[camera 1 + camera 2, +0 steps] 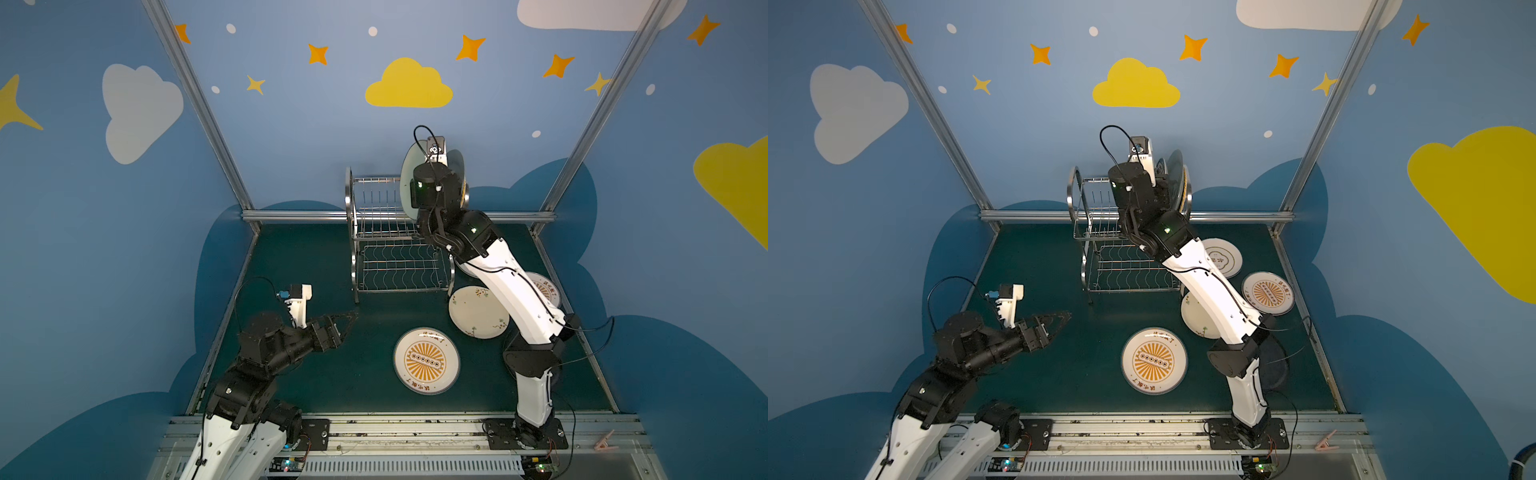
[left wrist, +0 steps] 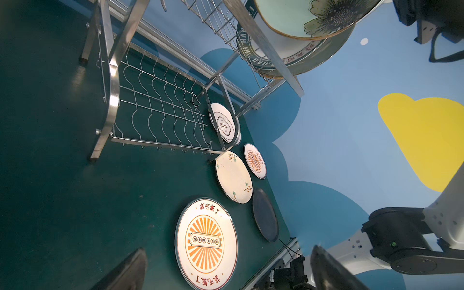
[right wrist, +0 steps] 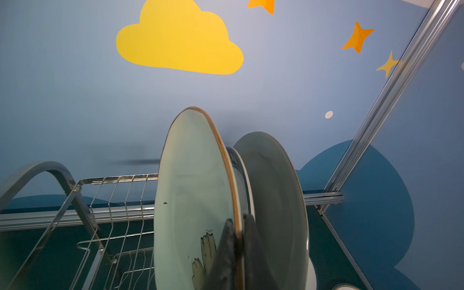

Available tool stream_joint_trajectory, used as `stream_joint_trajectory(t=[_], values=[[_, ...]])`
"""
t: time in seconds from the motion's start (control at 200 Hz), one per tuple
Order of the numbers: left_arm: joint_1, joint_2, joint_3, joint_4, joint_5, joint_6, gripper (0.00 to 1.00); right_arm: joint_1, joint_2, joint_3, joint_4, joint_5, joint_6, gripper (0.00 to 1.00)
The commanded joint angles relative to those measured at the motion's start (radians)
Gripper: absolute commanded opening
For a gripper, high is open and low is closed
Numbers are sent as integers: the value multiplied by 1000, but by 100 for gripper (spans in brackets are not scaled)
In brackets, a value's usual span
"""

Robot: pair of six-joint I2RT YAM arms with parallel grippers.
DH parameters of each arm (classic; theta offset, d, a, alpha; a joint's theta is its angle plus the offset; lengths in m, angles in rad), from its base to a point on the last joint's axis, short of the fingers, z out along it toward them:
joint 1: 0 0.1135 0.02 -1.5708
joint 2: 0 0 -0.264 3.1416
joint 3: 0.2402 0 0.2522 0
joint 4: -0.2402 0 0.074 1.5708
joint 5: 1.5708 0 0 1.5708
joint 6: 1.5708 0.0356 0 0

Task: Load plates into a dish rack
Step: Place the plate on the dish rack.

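My right gripper is shut on the rim of a pale green flower-printed plate, holding it upright over the top tier of the dish rack. Two plates stand on edge just behind it: one with a green-lettered rim and a grey one. Several plates lie flat on the mat, among them a sunburst plate, a cream sprigged plate and a dark navy plate. My left gripper hangs open and empty over the mat, left of the rack's front leg.
The rack's lower wavy-wire tier holds nothing. A second sunburst plate and a white plate lie by the right edge, partly under my right arm. Aluminium posts frame the walls. A pink clip lies on the front rail.
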Motion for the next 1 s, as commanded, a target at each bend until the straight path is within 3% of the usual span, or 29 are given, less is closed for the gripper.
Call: stream_joint_trajectory(t=[0.0, 0.23, 0.366, 0.996], values=[[7, 1, -5, 27, 24, -3, 100, -10, 5, 65, 215, 70, -86, 0], [9, -1, -9, 26, 14, -5, 100, -26, 40, 74, 240, 75, -146, 0], [11, 0, -9, 27, 12, -9, 100, -28, 67, 75, 317, 99, -250, 0], [19, -4, -9, 31, 17, -13, 100, -33, 126, 74, 335, 107, -339, 0]])
